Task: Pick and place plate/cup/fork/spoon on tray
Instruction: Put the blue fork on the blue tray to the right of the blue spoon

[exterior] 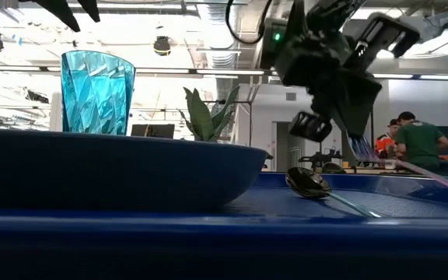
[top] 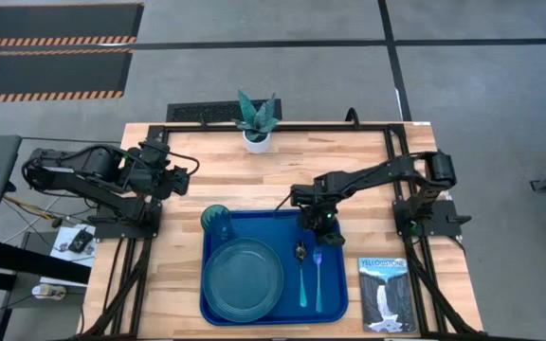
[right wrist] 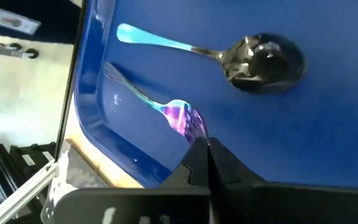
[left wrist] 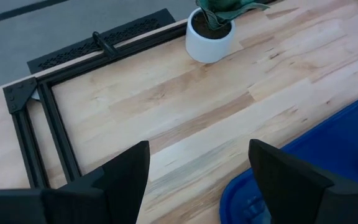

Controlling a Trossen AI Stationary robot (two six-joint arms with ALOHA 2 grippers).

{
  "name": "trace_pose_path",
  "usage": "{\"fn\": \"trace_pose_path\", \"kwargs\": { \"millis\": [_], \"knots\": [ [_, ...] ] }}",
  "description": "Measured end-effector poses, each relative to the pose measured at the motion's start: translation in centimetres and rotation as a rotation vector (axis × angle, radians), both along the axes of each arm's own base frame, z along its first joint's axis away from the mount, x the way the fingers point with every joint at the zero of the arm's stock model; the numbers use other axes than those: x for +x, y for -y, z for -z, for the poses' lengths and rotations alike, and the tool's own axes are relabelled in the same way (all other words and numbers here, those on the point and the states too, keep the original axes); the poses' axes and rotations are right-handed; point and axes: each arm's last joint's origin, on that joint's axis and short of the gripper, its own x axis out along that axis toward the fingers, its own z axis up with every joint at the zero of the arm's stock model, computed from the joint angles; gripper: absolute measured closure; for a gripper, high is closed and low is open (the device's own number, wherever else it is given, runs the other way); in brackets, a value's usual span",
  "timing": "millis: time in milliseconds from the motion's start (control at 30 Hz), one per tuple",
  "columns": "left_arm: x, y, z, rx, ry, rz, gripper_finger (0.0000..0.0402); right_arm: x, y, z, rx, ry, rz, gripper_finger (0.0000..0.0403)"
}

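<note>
While the left gripper [top: 180, 177] waits with fingers spread wide and empty over the table's left, the tray [top: 335, 308] holds the cup [top: 217, 220], plate [top: 243, 278], spoon [top: 302, 270] and fork [top: 318, 280]; the right gripper [top: 322, 224], fingers closed together, grips the fork's head, holding it up off the tray.

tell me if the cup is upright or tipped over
Upright: the cup stands on its base with its open rim up, at the tray's far-left corner beside the plate.

Right hand [top: 322, 224] closed, low; left hand [left wrist: 197, 180] open, retracted.
</note>
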Motion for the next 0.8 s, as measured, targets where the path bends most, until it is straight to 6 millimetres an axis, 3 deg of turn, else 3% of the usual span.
{"fn": "trace_pose_path", "kwargs": {
  "millis": [233,800],
  "knots": [
    [0.0,0.0,0.0,-0.001,0.002,-0.003,0.0141,0.3,0.7,1.5,-0.007,-0.029,-0.013,0.0403],
    [0.0,0.0,0.0,-0.001,0.003,-0.004,0.0141,0.5,2.4,1.5,-0.050,0.042,-0.020,0.0403]
  ]
}}
